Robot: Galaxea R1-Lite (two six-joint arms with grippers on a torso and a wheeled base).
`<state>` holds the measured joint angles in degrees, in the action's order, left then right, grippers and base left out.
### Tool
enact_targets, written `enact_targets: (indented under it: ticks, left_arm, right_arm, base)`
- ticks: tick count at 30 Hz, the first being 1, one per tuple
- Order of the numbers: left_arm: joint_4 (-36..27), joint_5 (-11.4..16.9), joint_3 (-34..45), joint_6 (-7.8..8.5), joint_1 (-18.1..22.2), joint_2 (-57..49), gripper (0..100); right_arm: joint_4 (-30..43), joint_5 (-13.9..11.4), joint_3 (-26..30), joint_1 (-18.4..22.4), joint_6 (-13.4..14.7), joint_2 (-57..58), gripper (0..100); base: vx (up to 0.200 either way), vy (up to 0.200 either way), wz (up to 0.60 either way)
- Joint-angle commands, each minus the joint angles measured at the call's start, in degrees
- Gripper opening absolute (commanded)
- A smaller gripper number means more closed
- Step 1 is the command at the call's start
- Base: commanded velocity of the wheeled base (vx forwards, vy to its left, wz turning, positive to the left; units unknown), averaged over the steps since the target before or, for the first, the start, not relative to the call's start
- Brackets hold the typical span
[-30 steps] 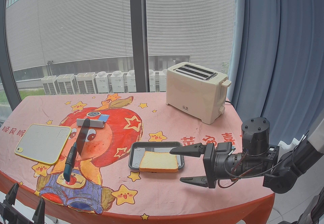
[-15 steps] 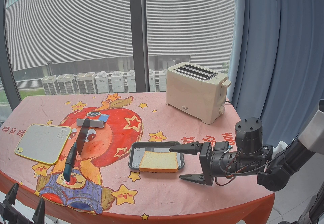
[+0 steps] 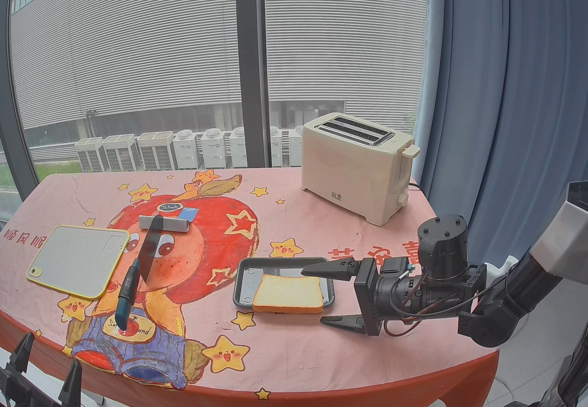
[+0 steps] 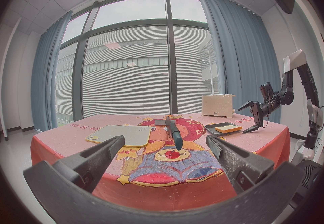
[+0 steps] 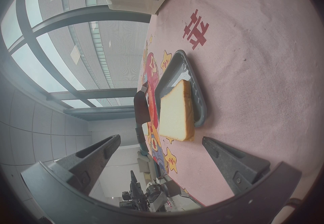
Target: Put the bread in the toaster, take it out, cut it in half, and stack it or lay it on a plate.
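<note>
Right gripper (image 3: 313, 296) creeps toward 9 o'clock and drops a touch versus a second ago, wrist following; nothing else shifts. Its fingers are spread wide and hold nothing.

Bread (image 3: 288, 293) lies flat in the tray (image 3: 244, 279) near the front of the table (image 3: 306, 356), its near edge riding over the tray's 6 o'clock rim. Toaster (image 3: 355, 166) stands at about 1 o'clock of the tray, well apart, slots up.

Key relation: bread sits at 9 o'clock of the right gripper, on the line the fingers point along, just at the tips. Its long axis runs 9–3 in head view, so the short 3 o'clock edge faces the gripper. Right wrist view puts one finger on the side of the cloth (image 5: 270, 66) and the other up in the air, slice ahead between them. The jaw line looks near upright, so closing would pinch the slice's thickness, not its width.

My read: approach for pickup, toasting not yet begun. The lower finger must pass the tray rim to get under; I cannot tell the gap there.

Left gripper (image 4: 164, 137) has its fingers apart too and is empty. It sits off the table's 7 o'clock corner, with knife (image 3: 138, 270) and board (image 3: 76, 260) between it and the bread. Right arm is far nearer, so this is its job.
</note>
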<state>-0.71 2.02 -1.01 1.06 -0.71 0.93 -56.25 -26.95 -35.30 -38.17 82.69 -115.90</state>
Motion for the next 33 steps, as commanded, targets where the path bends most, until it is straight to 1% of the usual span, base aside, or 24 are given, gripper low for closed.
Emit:
enact_targets:
  ticks: [1, 9, 32, 33]
  left_arm:
    - [0.0, 0.0, 0.84, -0.01, 0.0, -0.31, 100]
    - [0.0, 0.0, 0.84, -0.01, 0.0, -0.31, 100]
    - [0.0, 0.0, 0.75, -0.01, 0.0, -0.31, 100]
    - [0.0, 0.0, 0.84, -0.01, 0.0, -0.31, 100]
  right_arm:
    - [-0.09, -0.03, -0.29, -0.06, 0.02, -0.82, 100]
    - [0.52, -0.03, -2.14, -0.33, 0.02, -1.35, 100]
    - [0.79, 0.06, -2.93, -0.42, 0.02, -2.67, 100]
    - [0.96, 0.06, -2.84, -0.5, 0.02, -2.67, 0]
  base:
    - [0.0, 0.0, 0.0]
    - [0.0, 0.0, 0.0]
    - [0.0, 0.0, 0.0]
    - [0.0, 0.0, 0.0]
